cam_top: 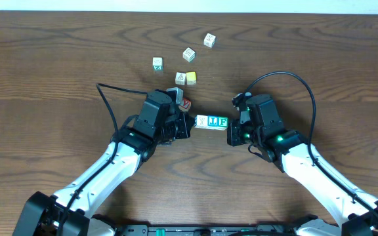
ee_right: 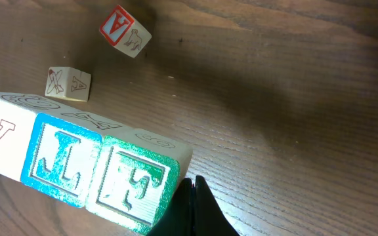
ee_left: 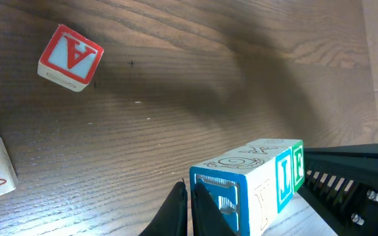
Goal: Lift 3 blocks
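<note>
Three blocks form one tight row between my two arms: a cream-faced one (cam_top: 202, 121), a blue-letter one (cam_top: 213, 122) and a green "F" one (cam_top: 222, 122). My left gripper (cam_top: 190, 124) is shut, and its closed tips (ee_left: 190, 196) press the blue-bordered end face (ee_left: 220, 200) of the cream block. My right gripper (cam_top: 230, 131) is also shut, its tips (ee_right: 192, 196) against the end of the green "F" block (ee_right: 133, 183). The blue block (ee_right: 61, 157) sits in the middle. In both wrist views the row appears to hang above the wood, with a shadow on the table.
A red-faced cube (cam_top: 186, 103) lies just behind the left gripper. Further back are a yellow-faced cube (cam_top: 191, 78) with a cream one (cam_top: 180, 78) beside it, and three more loose cubes (cam_top: 188, 54). The dark wooden table (cam_top: 320, 59) lies under everything.
</note>
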{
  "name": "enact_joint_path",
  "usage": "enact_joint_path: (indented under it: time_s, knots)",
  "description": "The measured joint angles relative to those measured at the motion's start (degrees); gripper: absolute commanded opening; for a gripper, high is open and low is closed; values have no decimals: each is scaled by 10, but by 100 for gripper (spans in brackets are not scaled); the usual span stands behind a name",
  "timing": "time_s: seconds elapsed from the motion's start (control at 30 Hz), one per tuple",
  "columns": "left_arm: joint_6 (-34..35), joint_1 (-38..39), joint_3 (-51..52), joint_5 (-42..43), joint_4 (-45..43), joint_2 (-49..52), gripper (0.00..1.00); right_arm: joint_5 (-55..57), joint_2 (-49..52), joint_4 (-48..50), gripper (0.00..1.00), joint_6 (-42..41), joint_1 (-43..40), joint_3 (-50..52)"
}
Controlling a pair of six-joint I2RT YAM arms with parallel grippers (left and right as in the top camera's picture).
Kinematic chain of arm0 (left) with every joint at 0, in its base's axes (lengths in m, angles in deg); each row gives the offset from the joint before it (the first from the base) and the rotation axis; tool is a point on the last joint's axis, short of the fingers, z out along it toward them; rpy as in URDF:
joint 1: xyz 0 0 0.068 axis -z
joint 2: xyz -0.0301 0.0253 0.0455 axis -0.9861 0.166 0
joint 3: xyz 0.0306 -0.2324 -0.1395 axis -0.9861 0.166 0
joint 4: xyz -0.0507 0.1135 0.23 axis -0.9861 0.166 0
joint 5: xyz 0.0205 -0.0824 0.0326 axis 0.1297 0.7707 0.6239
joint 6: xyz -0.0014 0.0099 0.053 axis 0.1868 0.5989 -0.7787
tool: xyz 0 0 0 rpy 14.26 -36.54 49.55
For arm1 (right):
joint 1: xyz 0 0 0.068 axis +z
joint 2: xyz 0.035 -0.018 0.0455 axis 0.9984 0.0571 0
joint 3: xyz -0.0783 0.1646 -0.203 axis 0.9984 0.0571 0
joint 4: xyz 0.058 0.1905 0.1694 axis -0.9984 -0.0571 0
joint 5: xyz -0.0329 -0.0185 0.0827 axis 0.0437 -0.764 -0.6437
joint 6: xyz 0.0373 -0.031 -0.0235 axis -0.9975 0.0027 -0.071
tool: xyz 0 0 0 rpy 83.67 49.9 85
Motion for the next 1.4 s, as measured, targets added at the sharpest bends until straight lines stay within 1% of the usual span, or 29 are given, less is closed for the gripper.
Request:
enact_joint_path:
  time_s: [0.97,1.4]
  knots:
    - [0,0,0,3,7,0,7,1,0,-3,1,0,0,-1]
    - [0,7,-2,9,30,0,7,9,0,0,1,0,0,-3]
